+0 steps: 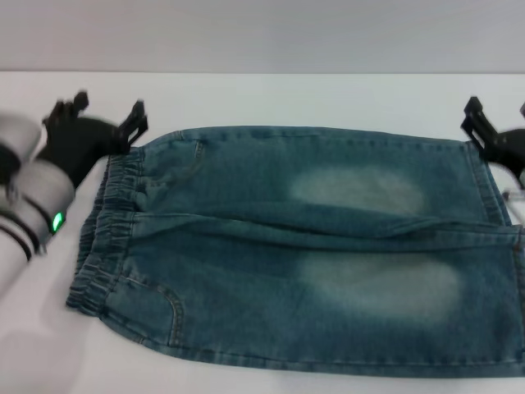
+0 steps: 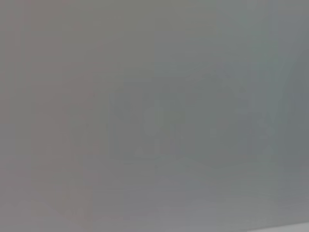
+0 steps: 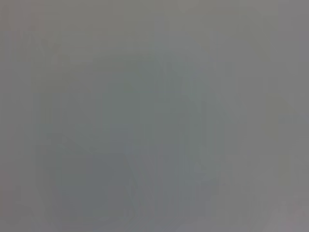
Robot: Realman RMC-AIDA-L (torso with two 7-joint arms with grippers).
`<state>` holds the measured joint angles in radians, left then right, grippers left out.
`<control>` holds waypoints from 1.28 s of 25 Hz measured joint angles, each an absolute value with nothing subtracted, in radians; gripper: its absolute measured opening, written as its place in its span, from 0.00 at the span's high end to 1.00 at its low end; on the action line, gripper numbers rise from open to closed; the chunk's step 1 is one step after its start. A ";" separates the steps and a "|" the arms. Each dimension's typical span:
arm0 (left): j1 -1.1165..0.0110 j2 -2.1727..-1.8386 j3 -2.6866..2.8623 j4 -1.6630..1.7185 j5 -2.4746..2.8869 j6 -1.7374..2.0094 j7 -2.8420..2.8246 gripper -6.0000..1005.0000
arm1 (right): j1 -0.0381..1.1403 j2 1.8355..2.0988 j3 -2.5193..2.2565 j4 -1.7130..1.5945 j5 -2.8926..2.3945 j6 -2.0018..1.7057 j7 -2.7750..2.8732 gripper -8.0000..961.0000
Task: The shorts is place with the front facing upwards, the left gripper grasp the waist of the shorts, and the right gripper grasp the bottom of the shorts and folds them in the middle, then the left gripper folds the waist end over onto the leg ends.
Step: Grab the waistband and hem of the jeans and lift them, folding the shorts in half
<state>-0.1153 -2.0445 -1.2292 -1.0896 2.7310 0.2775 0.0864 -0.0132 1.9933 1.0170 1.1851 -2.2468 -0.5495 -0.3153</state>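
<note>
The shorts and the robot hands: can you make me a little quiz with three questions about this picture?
1. True or false: the shorts are already folded in half.
2. Which gripper is at the elastic waist end? A) left gripper B) right gripper
3. Fill in: the shorts lie flat on a white ____.

Key
1. False: they lie spread out, both legs showing side by side.
2. A: the left gripper sits by the far corner of the waistband, its fingers open; the right gripper is at the far corner of the leg ends.
3. table.
</note>
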 joint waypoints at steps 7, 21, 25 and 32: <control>-0.081 -2.052 -1.392 -1.639 2.779 -0.531 0.174 0.17 | -0.104 2.075 1.464 1.664 -2.281 0.390 -0.373 0.18; -0.175 -2.059 -1.558 -1.834 2.766 -1.318 0.157 0.18 | -0.058 2.075 1.777 1.996 -2.535 1.262 -0.065 0.18; -0.173 -2.059 -1.552 -1.840 2.767 -1.376 0.122 0.19 | -0.083 2.076 1.781 2.021 -2.587 1.288 -0.045 0.18; -0.175 -2.059 -1.542 -1.822 2.773 -1.423 0.079 0.19 | -0.083 2.078 1.765 1.990 -2.650 1.256 -0.041 0.18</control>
<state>-0.1752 -2.0585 -1.5421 -1.8219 2.7727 -1.4228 0.0786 -0.0826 2.0782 1.7648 1.9899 -2.6501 1.2558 -0.0413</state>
